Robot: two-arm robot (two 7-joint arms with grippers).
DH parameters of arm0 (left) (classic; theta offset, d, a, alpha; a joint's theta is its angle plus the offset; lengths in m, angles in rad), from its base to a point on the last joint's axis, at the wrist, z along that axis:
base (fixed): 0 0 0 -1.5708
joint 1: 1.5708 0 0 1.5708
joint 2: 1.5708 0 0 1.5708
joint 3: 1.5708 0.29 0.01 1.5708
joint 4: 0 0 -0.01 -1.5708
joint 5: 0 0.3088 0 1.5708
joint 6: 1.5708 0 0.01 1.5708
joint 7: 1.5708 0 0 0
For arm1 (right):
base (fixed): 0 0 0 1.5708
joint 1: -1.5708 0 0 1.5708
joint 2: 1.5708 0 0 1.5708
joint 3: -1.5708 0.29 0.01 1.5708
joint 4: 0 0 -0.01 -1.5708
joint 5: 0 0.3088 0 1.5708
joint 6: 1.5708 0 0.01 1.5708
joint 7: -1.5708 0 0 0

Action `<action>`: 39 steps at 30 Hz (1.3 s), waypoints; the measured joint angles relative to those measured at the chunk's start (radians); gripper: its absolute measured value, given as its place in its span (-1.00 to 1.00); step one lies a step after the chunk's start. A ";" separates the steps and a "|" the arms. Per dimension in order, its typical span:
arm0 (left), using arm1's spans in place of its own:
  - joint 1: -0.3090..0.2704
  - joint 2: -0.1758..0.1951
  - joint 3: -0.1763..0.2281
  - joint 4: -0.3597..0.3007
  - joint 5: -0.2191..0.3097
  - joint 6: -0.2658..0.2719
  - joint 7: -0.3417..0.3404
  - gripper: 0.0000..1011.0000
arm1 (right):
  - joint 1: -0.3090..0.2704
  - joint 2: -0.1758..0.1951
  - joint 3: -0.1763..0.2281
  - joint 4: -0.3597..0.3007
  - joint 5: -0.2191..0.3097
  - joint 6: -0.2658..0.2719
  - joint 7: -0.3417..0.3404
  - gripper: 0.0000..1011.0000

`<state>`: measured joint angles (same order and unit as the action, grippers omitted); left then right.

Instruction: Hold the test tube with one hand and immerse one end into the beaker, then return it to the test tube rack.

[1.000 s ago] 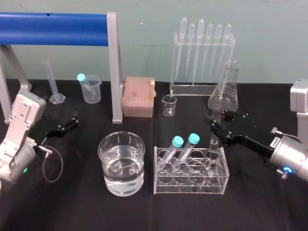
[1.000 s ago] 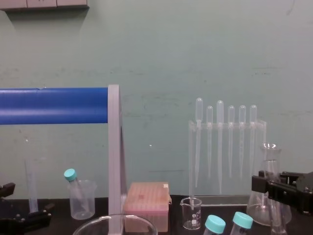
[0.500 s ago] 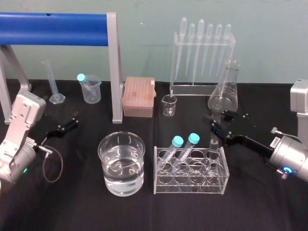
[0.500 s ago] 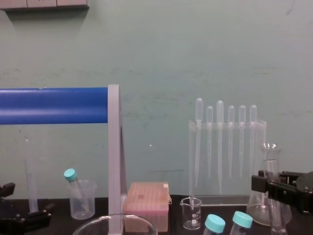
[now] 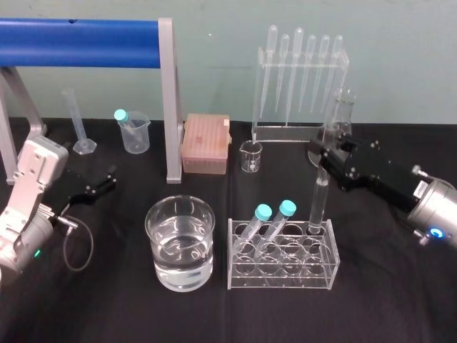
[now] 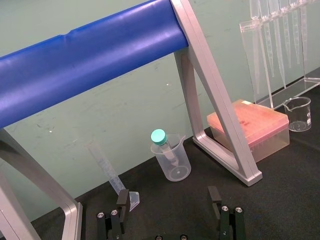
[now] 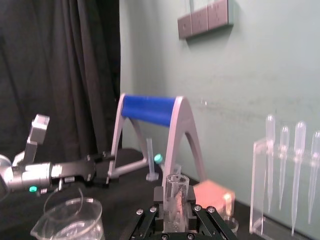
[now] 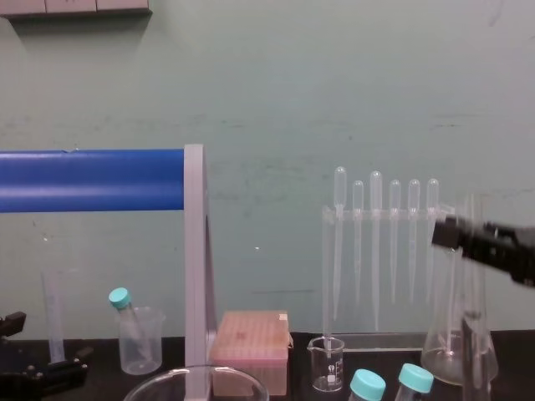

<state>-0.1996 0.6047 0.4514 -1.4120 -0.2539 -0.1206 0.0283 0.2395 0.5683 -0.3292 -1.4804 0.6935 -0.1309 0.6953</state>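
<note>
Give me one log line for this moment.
right tool: shut on test tube | lower end: at rack | left tool: open, parked left | beaker: untouched

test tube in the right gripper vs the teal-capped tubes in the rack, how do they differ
The test tube has an open mouth; the teal-capped tubes are capped. The test tube stands near upright, clamped by the right gripper; the teal-capped tubes lean, untouched. The test tube looks longer than the teal-capped tubes. Both are clear, lower ends in the rack.
</note>
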 joint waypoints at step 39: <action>0.000 0.000 0.000 0.000 0.000 0.000 0.000 0.98 | 0.134 -0.102 -0.041 0.156 -0.077 -0.153 0.040 -0.51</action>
<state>-0.1995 0.6047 0.4514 -1.4120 -0.2539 -0.1206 0.0283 0.3733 0.4662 -0.3702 -1.3245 0.6169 -0.2839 0.7355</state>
